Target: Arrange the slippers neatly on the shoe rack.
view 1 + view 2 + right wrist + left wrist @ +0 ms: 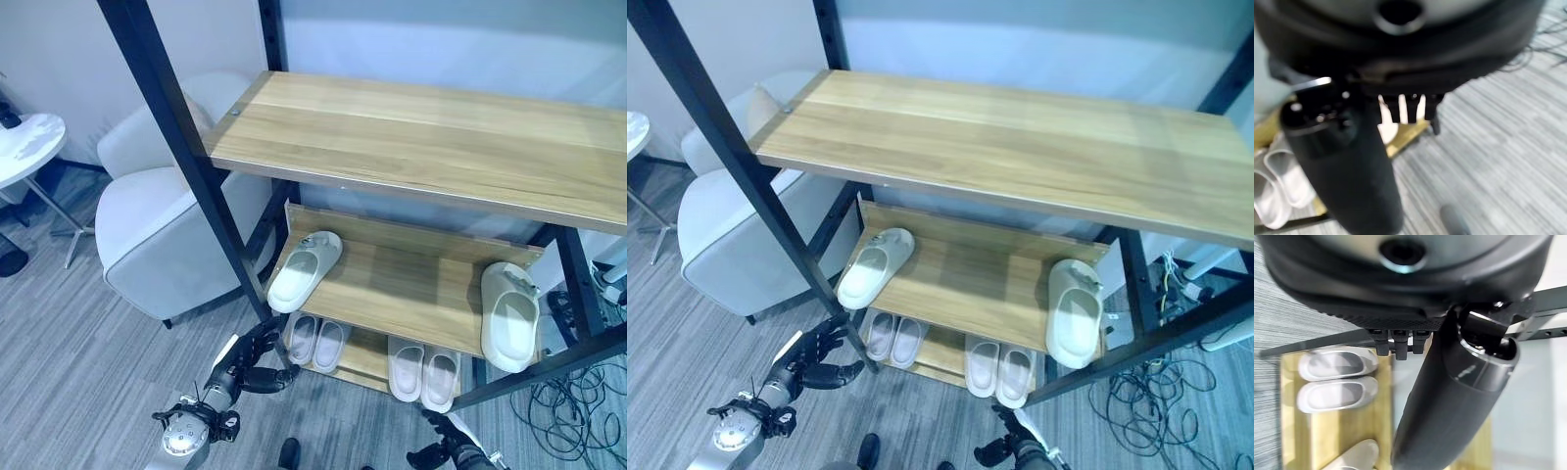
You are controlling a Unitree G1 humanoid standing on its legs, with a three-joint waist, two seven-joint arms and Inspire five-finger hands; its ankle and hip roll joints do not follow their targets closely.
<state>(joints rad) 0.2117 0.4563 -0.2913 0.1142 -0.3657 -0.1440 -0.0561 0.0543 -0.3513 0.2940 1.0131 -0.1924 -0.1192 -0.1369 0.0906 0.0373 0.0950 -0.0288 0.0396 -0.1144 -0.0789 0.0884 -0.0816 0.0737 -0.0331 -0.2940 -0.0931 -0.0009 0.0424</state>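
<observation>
Fingers [257,345] of the left hand [242,367]: loosely spread and relaxed, clasping nothing, low at the rack's front left corner beside the slanting black post [186,157]; thumb jutting toward the bottom shelf. Fingers [1405,108] of the right hand [1004,450]: short dark stubs past the palm, whether apart or together cannot be told; nothing seen held; hand low at the rack's front, below the right-hand pair

Shoe rack [421,137]: three light wooden shelves in a black metal frame. Top shelf bare

Middle shelf [402,284]: two large pale green slippers, well apart. Left slipper [305,271] at the shelf's left end, lying at an angle, its near end over the front edge. Right slipper [509,315] at the right end, pointing front to back, its near end also past the front edge

Bottom shelf [364,358]: two pairs of smaller pale slippers. Left pair [315,340] side by side, touching, near the left hand. Right pair [423,371] side by side, touching, further right, jutting slightly over the front edge

Surroundings: white armchair [157,230] left of the rack; round white side table [27,145] at far left; grey carpet floor [69,352]; tangle of cables [573,406] on the floor at right
</observation>
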